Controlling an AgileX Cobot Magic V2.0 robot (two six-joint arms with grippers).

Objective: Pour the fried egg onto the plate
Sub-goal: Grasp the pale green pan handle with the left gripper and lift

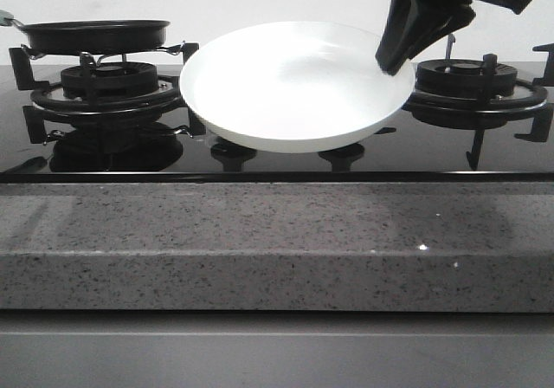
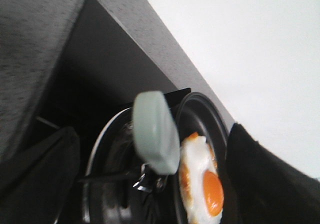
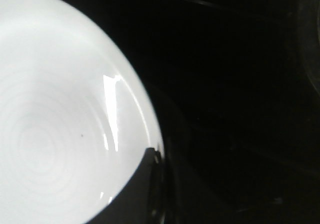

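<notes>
- Plate [image 1: 294, 89]: white, glossy, held off the hob, tilted w/ near edge lower, between L and R burners in front view. Nothing on it.
- R gripper [image 1: 400, 54]: black fingers pinch plate's right rim from above; narrow, clamped on rim. R wrist view shows plate [image 3: 55, 114] filling roughly left half of frame, one dark finger [image 3: 137, 189] overlapping rim at frame edge.
- Frying pan [image 1: 95, 35]: black, shallow, sits on L burner grate [image 1: 104, 89], far left of front view. Grey handle stub pokes out at frame edge.
- Fried egg [image 2: 202, 179]: in the pan, seen only in L wrist view; white w/ orange yolk, browned edge. From front view pan wall hides it.
- Pan handle [image 2: 155, 131]: pale grey-green, blurred, pointing toward L wrist cam, between the two dark fingers.
- L gripper [image 2: 155, 184]: fingers spread wide either side of handle, one finger [image 2: 40, 179] apart from it, other finger [image 2: 270, 179] beside pan rim. No contact w/ handle visible. L arm not in front view.
- R burner [image 1: 472, 89]: bare grate, partly behind plate edge.
- Hob glass [image 1: 260, 158]: black, reflects plate and grates. Speckled grey counter [image 1: 260, 241] runs along front.
</notes>
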